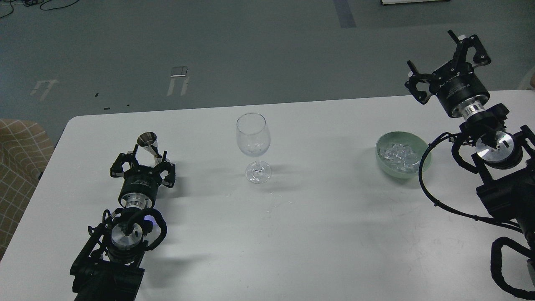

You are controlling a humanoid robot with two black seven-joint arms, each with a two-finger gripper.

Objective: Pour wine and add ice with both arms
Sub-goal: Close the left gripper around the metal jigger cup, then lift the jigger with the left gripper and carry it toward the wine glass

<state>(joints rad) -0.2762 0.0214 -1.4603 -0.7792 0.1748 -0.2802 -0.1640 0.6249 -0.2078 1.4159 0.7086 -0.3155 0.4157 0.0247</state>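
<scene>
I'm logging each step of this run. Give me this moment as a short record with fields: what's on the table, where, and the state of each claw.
table: white
glass: upright, centre, looks empty
jigger: metal, upright, left of glass
bowl: pale green, right of glass
ice: clear cubes in bowl
left claw: open, fingers on either side of jigger, not closed on it
right claw: open, raised beyond bowl, holds nothing

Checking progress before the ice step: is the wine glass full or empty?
Empty: the wine glass stands upright, its bowl clear, no dark liquid inside.
</scene>
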